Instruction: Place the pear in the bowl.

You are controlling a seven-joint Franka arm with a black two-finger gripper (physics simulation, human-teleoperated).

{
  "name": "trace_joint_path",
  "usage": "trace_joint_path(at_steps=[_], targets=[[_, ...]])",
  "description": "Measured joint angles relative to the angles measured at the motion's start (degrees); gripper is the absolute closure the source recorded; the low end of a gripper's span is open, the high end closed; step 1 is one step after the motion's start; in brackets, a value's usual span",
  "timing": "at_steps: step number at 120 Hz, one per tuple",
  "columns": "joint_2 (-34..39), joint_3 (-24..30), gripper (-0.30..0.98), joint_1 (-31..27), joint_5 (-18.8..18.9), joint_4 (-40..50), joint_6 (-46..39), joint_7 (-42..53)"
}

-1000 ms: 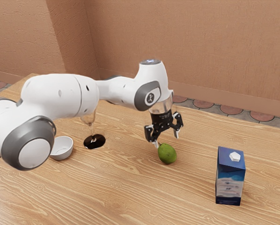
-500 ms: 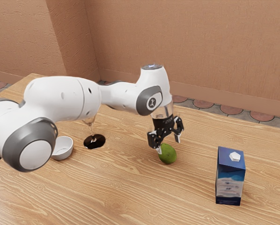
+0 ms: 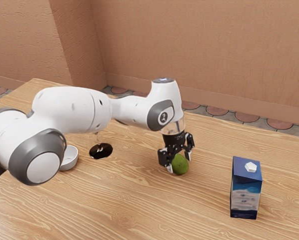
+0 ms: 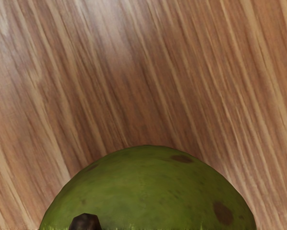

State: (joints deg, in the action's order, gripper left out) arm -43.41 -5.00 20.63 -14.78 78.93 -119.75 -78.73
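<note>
Around the upper part of the green pear [image 3: 179,164], my black gripper [image 3: 180,161] is lowered with its fingers apart, one on either side, standing open. The pear rests on the wooden table. In the wrist view the pear [image 4: 148,189] lies just under my hand, its dark stem at the lower edge. The white bowl [image 3: 70,159] stands toward the exterior view's left, partly hidden behind the arm.
A blue and white carton [image 3: 245,192] stands upright on the table [image 3: 139,205] toward the exterior view's right. Between bowl and pear is a glass with a dark base [image 3: 101,151], its upper part hidden by the arm.
My hand has come down from above the pear until the fingers are beside it. The pear, bowl and carton have stayed where they were.
</note>
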Motion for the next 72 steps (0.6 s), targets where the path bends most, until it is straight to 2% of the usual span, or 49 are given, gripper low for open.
trace_joint_path(at_steps=[24,51,72], targets=[[-0.76,-0.07,0.04,-0.13,-0.01,-0.04,-0.08,-0.70],[-1.03,-0.04,0.22,0.11,0.02,-0.27,-0.13,-1.24],[-1.18,-0.10,0.29,0.43,0.14,-0.50,-0.09,-1.58]])
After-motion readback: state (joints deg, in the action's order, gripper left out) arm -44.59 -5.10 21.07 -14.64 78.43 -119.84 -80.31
